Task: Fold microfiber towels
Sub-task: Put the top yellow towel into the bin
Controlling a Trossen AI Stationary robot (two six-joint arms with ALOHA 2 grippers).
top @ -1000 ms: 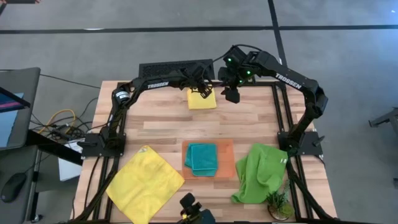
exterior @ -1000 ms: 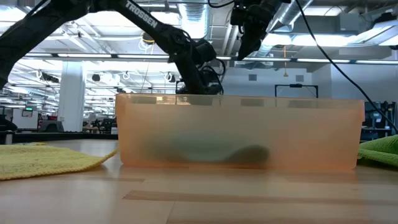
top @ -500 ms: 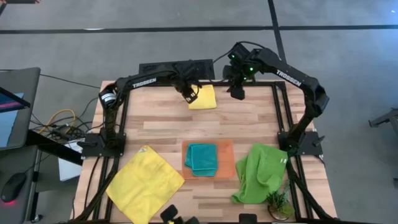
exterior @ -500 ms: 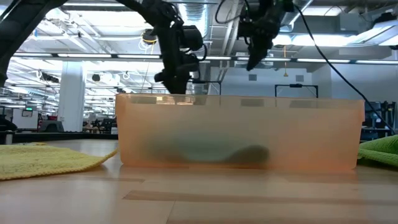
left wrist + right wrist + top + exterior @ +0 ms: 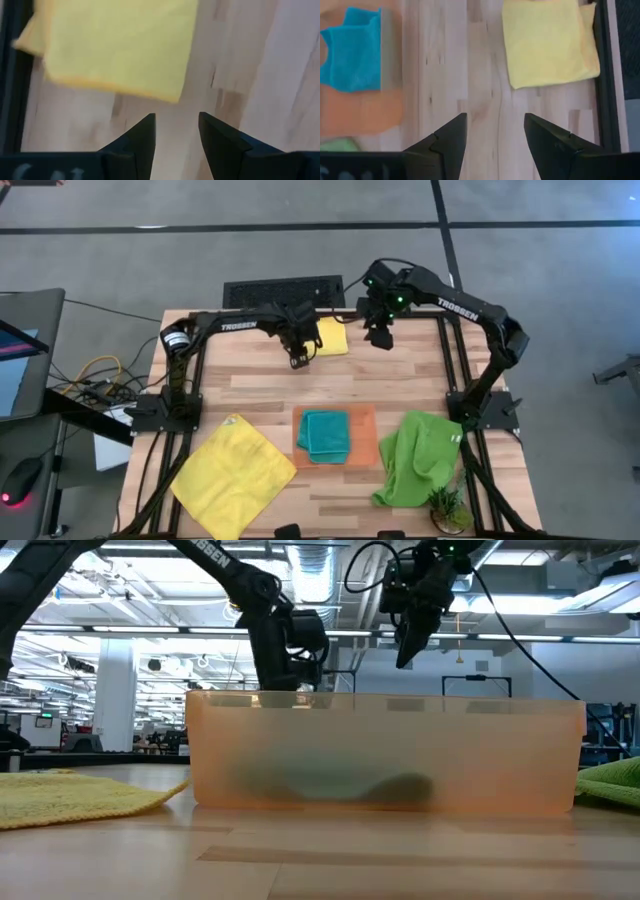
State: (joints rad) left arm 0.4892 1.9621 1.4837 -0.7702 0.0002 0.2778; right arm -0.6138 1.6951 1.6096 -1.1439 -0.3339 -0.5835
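High view: the left gripper (image 5: 300, 352) hangs over the far half of the table (image 5: 260, 385), just beside the near-left corner of the folded yellow towel (image 5: 333, 336), which lies flat at the far edge. The right gripper (image 5: 380, 335) hovers just right of that towel. The folded teal towel (image 5: 326, 435) sits in the orange tray (image 5: 366, 442) at the middle near side. A second yellow towel (image 5: 228, 472) lies spread open at the near left, and the green towel (image 5: 415, 455) lies rumpled at the near right, next to a small plant (image 5: 447, 506)

Low view: the tray (image 5: 386, 752) fills the middle, with a dark blur of the teal towel (image 5: 330, 783) showing through its wall. The spread yellow towel (image 5: 75, 795) lies at left, the green towel (image 5: 612, 778) at right. Both grippers, left (image 5: 285, 680) and right (image 5: 408, 652), hang behind the tray, the right above its rim, the left reaching down behind it

Left wrist view: the fingers (image 5: 142, 137) stand apart and empty over bare wood, the folded yellow towel (image 5: 117, 45) just ahead of them

Right wrist view: the fingers (image 5: 451, 137) are spread wide with nothing between them; the folded yellow towel (image 5: 547, 42), the teal towel (image 5: 352, 57) and the tray (image 5: 360, 112) lie beyond
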